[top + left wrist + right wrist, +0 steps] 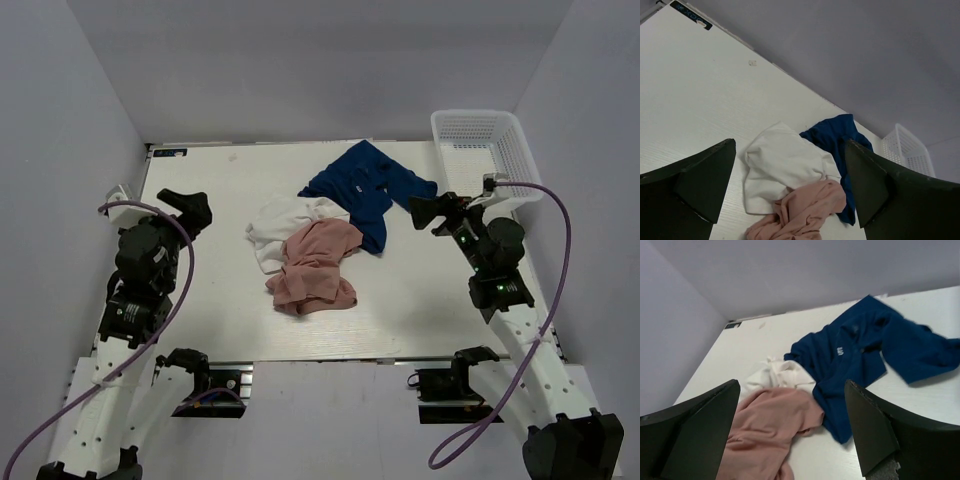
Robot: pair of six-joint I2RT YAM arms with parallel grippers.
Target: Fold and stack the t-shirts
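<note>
Top external pile: pink t-shirt (315, 265) atop white t-shirt (275, 225), navy t-shirt (365, 190) touching.
Hands: left hand (190, 212), right hand (425, 212) gaping, empty.
Tip: peel pink off first.

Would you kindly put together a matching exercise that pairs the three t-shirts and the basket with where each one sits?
Things:
1. white t-shirt
2. pink t-shirt
3. navy t-shirt
4. basket

Places:
a. far right corner
b. shirt closest to the near edge
c. leftmost shirt
d. shirt lying farthest back

Pairs: 1-c, 2-b, 3-d, 4-a
</note>
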